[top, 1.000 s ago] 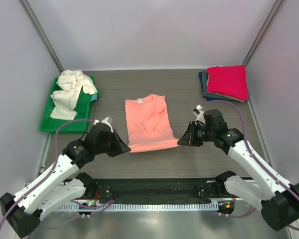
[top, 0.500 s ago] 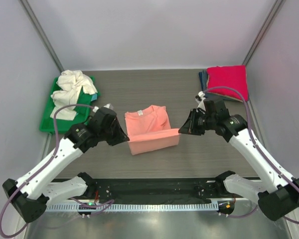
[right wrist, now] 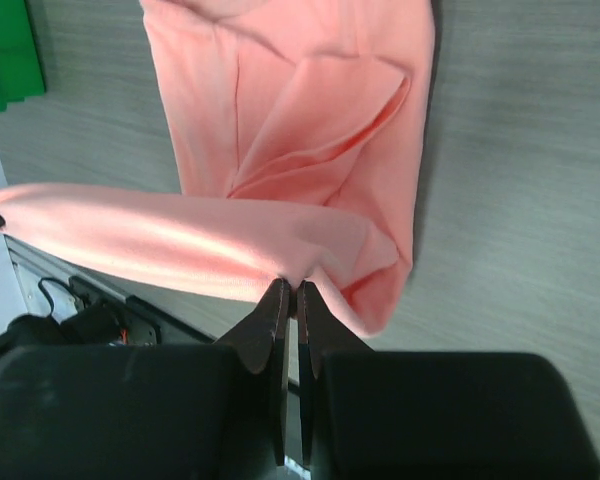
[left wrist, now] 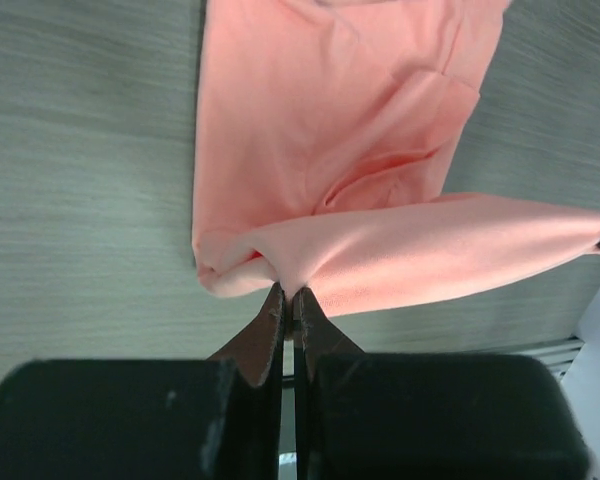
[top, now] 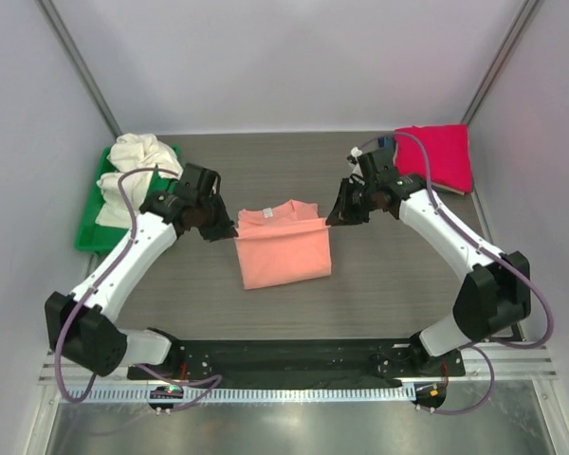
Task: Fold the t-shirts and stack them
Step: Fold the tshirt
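The salmon-pink t-shirt point(top: 283, 246) lies in the middle of the table, its lower half doubled over toward the collar. My left gripper point(top: 229, 230) is shut on the hem's left corner point(left wrist: 280, 272). My right gripper point(top: 332, 219) is shut on the hem's right corner point(right wrist: 298, 262). Both hold the hem stretched between them above the shirt's upper part. The cream-white t-shirt point(top: 137, 175) is crumpled at the left. The magenta-red t-shirt point(top: 436, 156) lies folded on dark blue ones point(top: 389, 152) at the back right.
A flat green tray point(top: 93, 232) under the cream shirt stands at the left edge. Grey walls close in the table on three sides. A black rail point(top: 294, 355) with the arm bases runs along the near edge.
Both grippers have carried the pink shirt's hem away from the near edge toward the collar, folding the shirt in half. The arms have stretched farther out.
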Tool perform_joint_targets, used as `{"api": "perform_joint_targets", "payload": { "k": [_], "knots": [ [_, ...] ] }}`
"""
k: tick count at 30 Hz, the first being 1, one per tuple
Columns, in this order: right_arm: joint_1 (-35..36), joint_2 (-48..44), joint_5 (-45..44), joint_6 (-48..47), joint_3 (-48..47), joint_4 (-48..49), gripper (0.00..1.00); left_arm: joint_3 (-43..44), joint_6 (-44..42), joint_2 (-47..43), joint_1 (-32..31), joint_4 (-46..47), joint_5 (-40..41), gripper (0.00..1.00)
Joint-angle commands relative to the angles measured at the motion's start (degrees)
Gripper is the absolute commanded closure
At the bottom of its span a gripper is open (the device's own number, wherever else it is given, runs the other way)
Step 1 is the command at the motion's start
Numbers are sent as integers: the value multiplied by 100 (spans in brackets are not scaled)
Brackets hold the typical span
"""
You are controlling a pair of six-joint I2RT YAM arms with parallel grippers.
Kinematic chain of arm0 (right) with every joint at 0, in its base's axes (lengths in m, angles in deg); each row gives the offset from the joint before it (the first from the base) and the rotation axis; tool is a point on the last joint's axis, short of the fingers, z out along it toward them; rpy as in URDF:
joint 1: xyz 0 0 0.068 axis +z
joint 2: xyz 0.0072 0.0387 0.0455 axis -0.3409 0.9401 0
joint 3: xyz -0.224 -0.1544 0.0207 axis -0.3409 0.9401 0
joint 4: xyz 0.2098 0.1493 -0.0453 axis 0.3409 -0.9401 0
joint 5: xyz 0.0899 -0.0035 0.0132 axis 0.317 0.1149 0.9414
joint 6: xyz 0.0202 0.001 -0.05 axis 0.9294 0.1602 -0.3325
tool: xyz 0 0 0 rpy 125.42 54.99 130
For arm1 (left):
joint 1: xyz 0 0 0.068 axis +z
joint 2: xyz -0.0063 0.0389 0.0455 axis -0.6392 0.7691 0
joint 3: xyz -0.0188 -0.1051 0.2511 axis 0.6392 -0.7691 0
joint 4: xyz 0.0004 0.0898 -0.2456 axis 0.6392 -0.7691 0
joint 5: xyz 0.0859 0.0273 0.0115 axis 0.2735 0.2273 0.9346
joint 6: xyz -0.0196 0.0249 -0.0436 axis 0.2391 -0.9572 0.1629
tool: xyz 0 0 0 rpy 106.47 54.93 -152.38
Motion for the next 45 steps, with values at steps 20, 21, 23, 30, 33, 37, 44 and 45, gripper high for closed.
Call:
{"api": "perform_joint_targets", "payload": {
  "k": [20, 21, 23, 30, 33, 37, 44, 45],
  "knots": [
    [-519, 2766, 179, -423, -2484, 245, 99, 2574, -1254, 3251, 1019, -153, -295, 99],
    [-536, 2882, 197, -423, -2563, 254, 99, 2645, -1280, 3349, 1036, -118, -304, 98],
    [-580, 3075, 198, -397, -2818, 245, 99, 3004, -1307, 3777, 1115, -127, -260, 94],
    [-984, 4762, 557, -107, -5040, 0, 16, 6068, -1421, 5930, 1511, -1431, -883, 45],
    [-1002, 4616, 488, -273, -5228, -89, 11, 7926, -1535, 6619, 1529, -2409, -849, 38],
    [-941, 3308, 539, -476, -3118, 498, 11, 5365, -1466, 4843, 1511, -1308, -726, 38],
    [-502, 1320, 1568, -133, -44, 2318, 20, 2342, -1254, 2755, 1195, 14, -743, 41],
    [-423, 1292, 1560, -124, 315, 2398, 21, 2138, -1254, 2630, 1099, 40, -735, 41]
  ]
}}
